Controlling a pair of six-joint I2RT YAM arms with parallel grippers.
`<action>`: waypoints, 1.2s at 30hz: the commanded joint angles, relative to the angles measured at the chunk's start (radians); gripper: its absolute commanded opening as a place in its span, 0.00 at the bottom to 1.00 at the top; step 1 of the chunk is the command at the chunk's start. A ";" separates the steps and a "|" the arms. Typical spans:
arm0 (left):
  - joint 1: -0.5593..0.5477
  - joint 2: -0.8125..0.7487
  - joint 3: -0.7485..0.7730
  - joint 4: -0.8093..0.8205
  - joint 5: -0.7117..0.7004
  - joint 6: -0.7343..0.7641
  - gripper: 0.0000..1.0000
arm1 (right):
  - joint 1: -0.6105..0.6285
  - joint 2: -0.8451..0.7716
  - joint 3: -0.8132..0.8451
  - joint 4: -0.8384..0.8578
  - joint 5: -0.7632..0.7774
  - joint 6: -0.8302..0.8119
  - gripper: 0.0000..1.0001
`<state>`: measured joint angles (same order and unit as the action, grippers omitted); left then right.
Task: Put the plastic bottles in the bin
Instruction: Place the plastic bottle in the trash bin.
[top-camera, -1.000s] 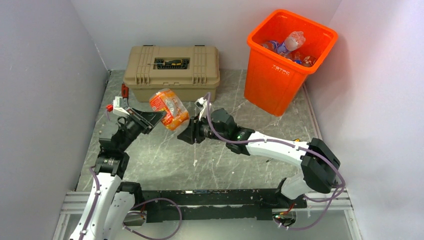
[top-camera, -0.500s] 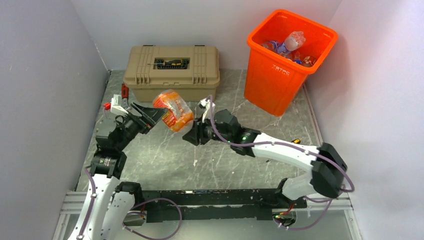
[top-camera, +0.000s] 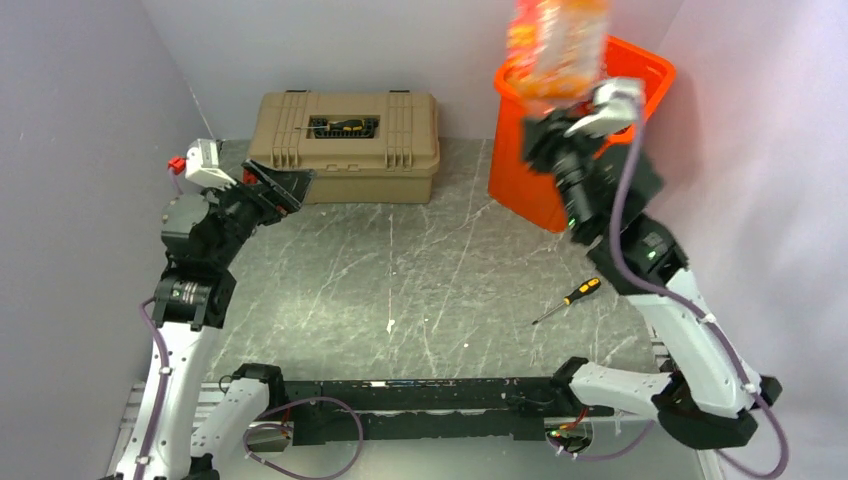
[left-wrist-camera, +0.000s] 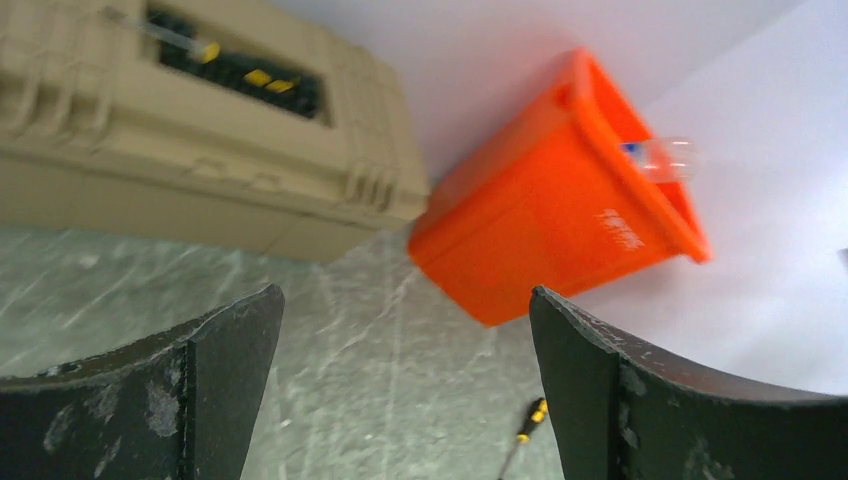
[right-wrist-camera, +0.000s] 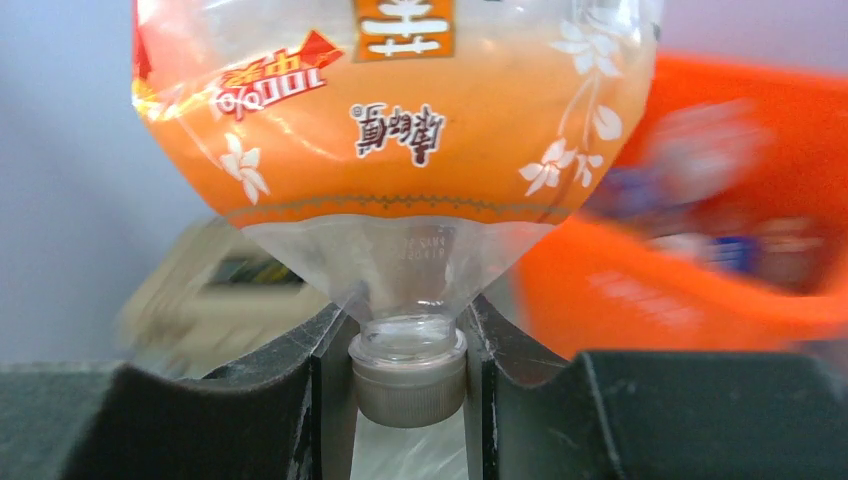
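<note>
A large orange-wrapped plastic bottle (top-camera: 556, 45) hangs blurred in the air over the near-left rim of the orange bin (top-camera: 530, 175). My right gripper (top-camera: 578, 112) is shut on its capped neck (right-wrist-camera: 408, 372), and the bottle's body (right-wrist-camera: 400, 130) stands up above the fingers. The bin (right-wrist-camera: 720, 285) lies just behind and right of it, with other bottles inside seen only as a blur. One clear bottle (left-wrist-camera: 668, 156) shows at the bin's (left-wrist-camera: 560, 220) rim. My left gripper (top-camera: 277, 187) hangs open and empty (left-wrist-camera: 405, 380) at the far left, in front of the toolbox.
A tan latched toolbox (top-camera: 345, 150) stands at the back left with a yellow-handled tool (top-camera: 340, 125) in its lid recess. A yellow-handled screwdriver (top-camera: 568, 300) lies on the grey table right of centre, also in the left wrist view (left-wrist-camera: 527, 424). Walls close in on both sides.
The left gripper opened, let go of the orange bottle and pulled back to the left. The right arm swung up and right, carrying the bottle from mid-table to above the bin.
</note>
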<state>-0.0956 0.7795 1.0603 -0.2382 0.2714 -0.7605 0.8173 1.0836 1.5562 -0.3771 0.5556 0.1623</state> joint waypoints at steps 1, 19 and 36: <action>-0.002 0.023 -0.086 -0.089 -0.139 0.055 0.97 | -0.347 0.088 0.118 -0.014 0.061 0.014 0.00; -0.003 0.097 -0.248 -0.050 -0.028 0.024 0.94 | -0.813 0.597 0.537 -0.049 -0.016 0.154 0.00; -0.019 0.129 -0.242 -0.058 0.033 0.021 0.93 | -0.862 0.810 0.657 -0.184 -0.354 0.440 0.00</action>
<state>-0.1112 0.9077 0.8097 -0.3206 0.2695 -0.7422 -0.0704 1.9701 2.2738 -0.5915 0.3305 0.5083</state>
